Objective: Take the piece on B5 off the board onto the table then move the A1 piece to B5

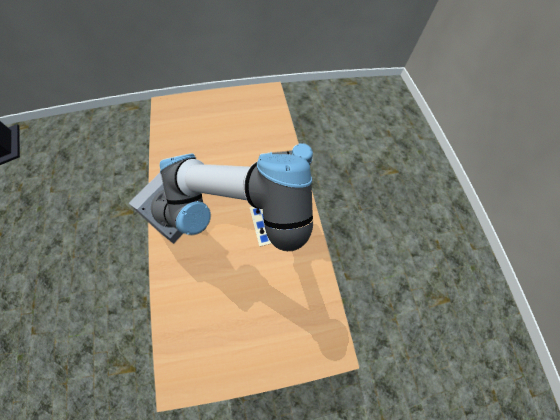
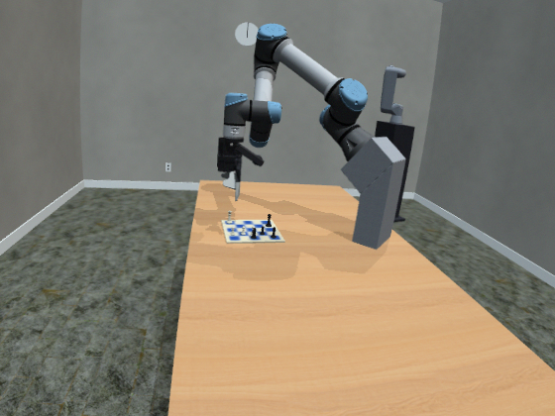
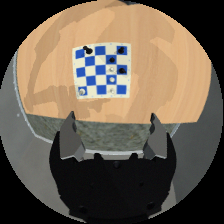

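Note:
The blue and cream board point(image 1: 258, 218) point(image 2: 265, 241) point(image 3: 129, 82) lies on the table, partly hidden by the arm in the top view. A black piece point(image 2: 269, 220) point(image 3: 88, 50) stands near one corner. A white piece point(image 2: 229, 217) point(image 3: 82, 92) stands on another corner square. Other black pieces, including one at the wrist view's upper right point(image 3: 121, 50), and several white ones, including one in the bottom row point(image 3: 111, 91), stand on the board. The edge letters and numbers are too small to read. My gripper point(image 2: 233, 193) point(image 3: 113, 112) is open and empty, high above the table beyond the board's edge.
The wooden table point(image 1: 210, 325) point(image 2: 297, 322) point(image 3: 165, 65) reaches well past the board on both sides. Its edge runs close to the board, below it in the wrist view. The arm's grey pedestal point(image 2: 379, 203) stands at the table's other side.

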